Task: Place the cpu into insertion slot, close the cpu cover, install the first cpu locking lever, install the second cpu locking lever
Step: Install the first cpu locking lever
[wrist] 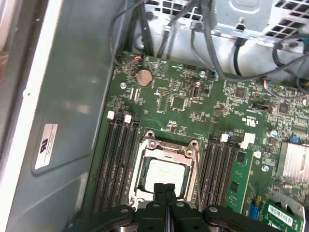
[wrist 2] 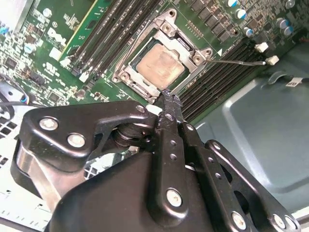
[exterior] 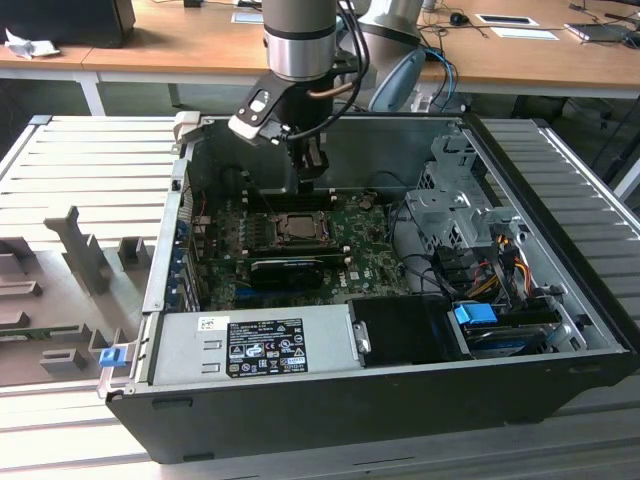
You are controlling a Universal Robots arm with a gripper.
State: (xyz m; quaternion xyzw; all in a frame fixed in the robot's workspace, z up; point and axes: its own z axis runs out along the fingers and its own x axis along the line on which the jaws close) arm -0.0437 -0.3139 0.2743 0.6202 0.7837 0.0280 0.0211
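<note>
The case [exterior: 400, 415] lies open on its side on a slatted bench [exterior: 90, 160]. The power supply [exterior: 250, 345] sits along the near wall in the exterior view. The board [exterior: 370, 235] lies flat on the case floor.

The arm [exterior: 300, 30] reaches down into the case from above. The gripper [exterior: 309, 180] hangs just above the board, at the far edge of the slot [exterior: 318, 232].

In the first wrist view the fingers [wrist: 158, 193] are pressed together with nothing between them. Their tips stand over the near edge of the cover [wrist: 170, 150]. Whether they touch it cannot be told.

The cover lies flat on the slot, between two banks of memory slots [wrist: 118, 159]. The cpu [wrist: 164, 171] sits in the slot, and its pale face shows through the cover's window.

In the second wrist view a thin lever [wrist 2: 236, 61] runs from one corner of the cover out across the memory slots.
</note>
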